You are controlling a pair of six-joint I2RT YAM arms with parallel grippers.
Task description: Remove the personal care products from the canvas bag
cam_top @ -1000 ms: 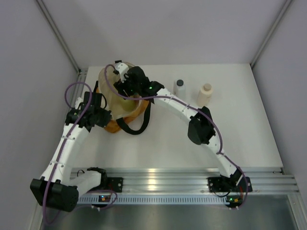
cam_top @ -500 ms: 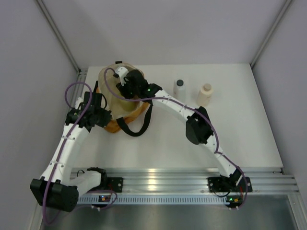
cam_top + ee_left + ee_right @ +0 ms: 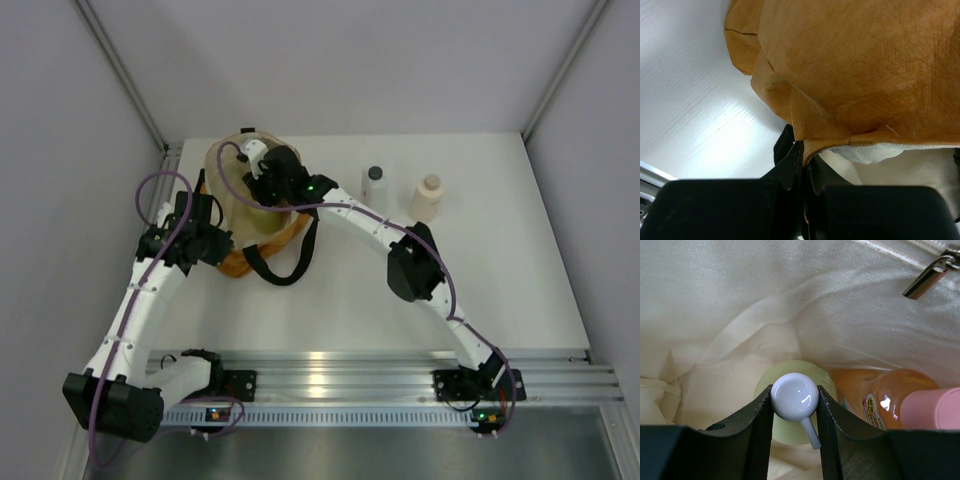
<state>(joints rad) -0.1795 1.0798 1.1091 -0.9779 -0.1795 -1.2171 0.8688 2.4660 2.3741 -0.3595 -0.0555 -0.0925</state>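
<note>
The mustard-tan canvas bag (image 3: 232, 205) stands at the table's back left, open, its cream lining (image 3: 740, 315) showing. My right gripper (image 3: 795, 392) is inside the bag, its jaws shut on the white pump head (image 3: 795, 396) of the pale yellow-green bottle (image 3: 827, 381). The orange-pink bottle (image 3: 875, 390) with its pink cap (image 3: 930, 407) lies beside it in the bag. My left gripper (image 3: 804, 165) is shut on the bag's rim (image 3: 865, 75). The white bottle with a dark cap (image 3: 374, 185) and the beige bottle (image 3: 427, 198) stand on the table to the right of the bag.
The bag's black strap (image 3: 275, 265) loops onto the table in front of it. A metal zipper pull (image 3: 930, 275) hangs inside the bag. The table's left edge (image 3: 170, 170) runs close to the bag.
My right gripper has moved slightly deeper into the bag. The left arm and the two bottles on the table have not moved.
</note>
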